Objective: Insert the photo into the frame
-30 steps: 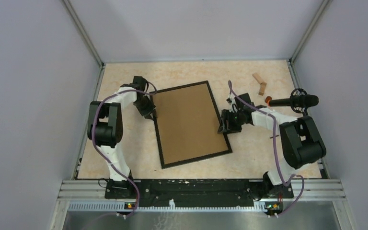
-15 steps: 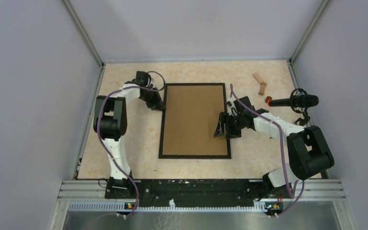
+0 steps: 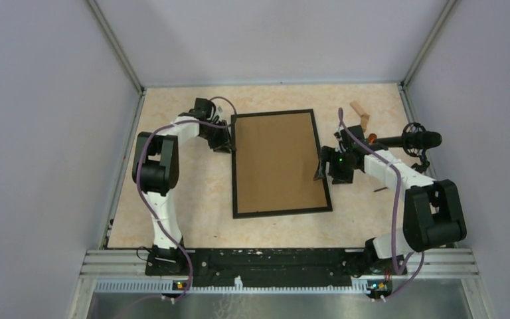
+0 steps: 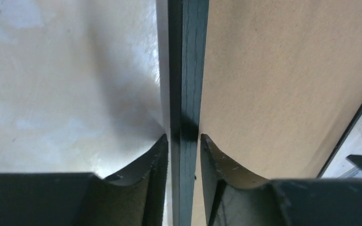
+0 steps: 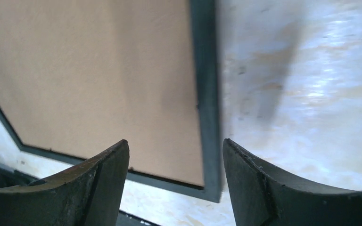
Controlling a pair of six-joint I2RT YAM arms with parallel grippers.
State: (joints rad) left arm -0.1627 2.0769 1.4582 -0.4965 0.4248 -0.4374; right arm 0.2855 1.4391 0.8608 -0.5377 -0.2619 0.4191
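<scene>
The frame (image 3: 279, 163) lies flat on the table with its brown backing board up, inside a thin black edge. My left gripper (image 3: 229, 145) is at the upper part of its left edge. In the left wrist view the gripper (image 4: 184, 141) is partly open around the black edge (image 4: 187, 70), one finger on each side. My right gripper (image 3: 323, 167) is open and empty over the frame's right edge. In the right wrist view the gripper (image 5: 174, 150) stands wide apart above the black edge (image 5: 206, 94) and a frame corner. The photo is not in view.
Two small wooden blocks (image 3: 360, 114) lie at the back right. A black microphone-like rod with an orange tip (image 3: 405, 140) juts in from the right wall. Enclosure walls and posts ring the table.
The frame has turned from tilted to nearly square and shifted right. My left gripper has moved with its left edge. My right gripper has moved right and back, off the board to the right edge.
</scene>
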